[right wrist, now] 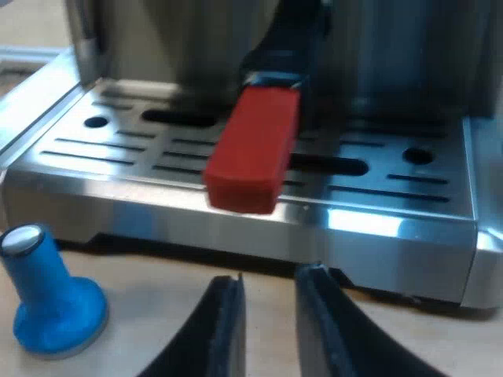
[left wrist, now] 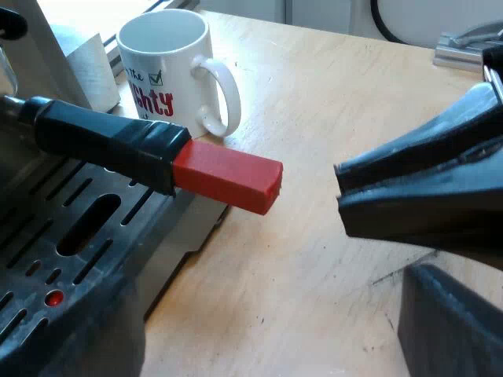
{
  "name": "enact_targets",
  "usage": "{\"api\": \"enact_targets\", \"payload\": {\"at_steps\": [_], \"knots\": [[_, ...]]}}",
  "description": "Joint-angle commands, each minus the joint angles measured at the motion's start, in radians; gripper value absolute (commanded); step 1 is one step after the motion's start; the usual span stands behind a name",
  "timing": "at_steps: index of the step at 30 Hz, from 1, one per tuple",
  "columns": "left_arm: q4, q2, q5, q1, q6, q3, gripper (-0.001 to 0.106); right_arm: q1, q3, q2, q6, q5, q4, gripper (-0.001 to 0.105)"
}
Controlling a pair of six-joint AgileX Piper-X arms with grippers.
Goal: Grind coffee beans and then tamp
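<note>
Espresso machine (right wrist: 393, 47): steel body with a slotted drip tray (right wrist: 393, 196) at its foot, standing on a pale wooden surface (left wrist: 338, 94).

Holder: seated at the machine's front, its metal part hidden. Its dark handle (left wrist: 102, 137) juts out roughly level above the drip tray. The handle ends in a red block (left wrist: 228, 177) that reaches past the tray's edge and hangs over the surface.

Mug (left wrist: 169, 71): white with red lettering, upright on the surface just beside the machine. Its loop handle is turned toward the red block, close to it but not touching.

Tamper (right wrist: 47, 302): blue with a silvery cap, upright on the surface near the tray's front edge.

Left pincer (left wrist: 339, 187): fingers wide open with nothing between them. The tips stand far apart, one by the drip tray's edge and the other above the bare surface.

Right pincer (right wrist: 269, 279): fingers parted by a narrow gap, gripping nothing. It sits low over the surface in front of the drip tray, facing the red block head-on — the tamper stands off to one side, apart from both fingers.
</note>
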Motion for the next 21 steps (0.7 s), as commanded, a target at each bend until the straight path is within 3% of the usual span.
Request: {"api": "enact_targets", "payload": {"at_steps": [1,18,21], "knots": [[-0.01,-0.005,0.004,-0.005,-0.012,-0.002,0.068,-0.001,-0.001,-0.001,-0.002,0.008,-0.012,0.019],[-0.01,-0.005,0.004,-0.005,-0.012,-0.002,0.068,-0.055,-0.001,-0.001,-0.002,-0.001,-0.093,0.019],[-0.01,-0.005,0.004,-0.005,-0.012,-0.002,0.068,-0.088,-0.001,-0.001,-0.002,-0.06,-0.111,0.019]]}}
